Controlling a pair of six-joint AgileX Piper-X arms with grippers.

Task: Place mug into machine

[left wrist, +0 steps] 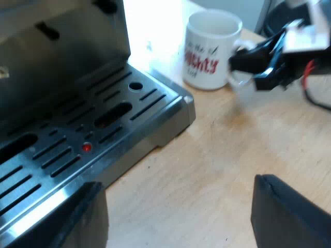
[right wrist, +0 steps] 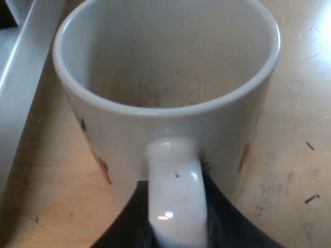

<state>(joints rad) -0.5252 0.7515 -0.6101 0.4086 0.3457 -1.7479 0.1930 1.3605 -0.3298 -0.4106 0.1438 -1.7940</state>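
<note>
From the left wrist view we saw the brushed-steel espresso machine (left wrist: 62, 57) as the largest thing, its slotted metal drip tray (left wrist: 155, 111) jutting out over the pale wooden table (left wrist: 207, 170), with a small red dot (left wrist: 86, 148) and a round hole (left wrist: 135, 86) set among the slots. The white ceramic mug (left wrist: 209, 49) with red lettering stood upright on the table, near the tray's corner but off the tray. The right wrist view added what the other could not: the mug's inside, bare apart from brownish specks, its looped handle (right wrist: 176, 196) facing the camera, and a grey edge of the machine just beside it. There the black fingers (right wrist: 129, 217) of our right gripper (left wrist: 258, 62) pressed against both sides of that handle, clamped on it. Our left gripper (left wrist: 176, 186) hung over the table at the tray's front, fingers spread wide and holding nothing. The tabletop was scuffed and flecked with dark crumbs, and bright glare washed the wood beyond the machine.
</note>
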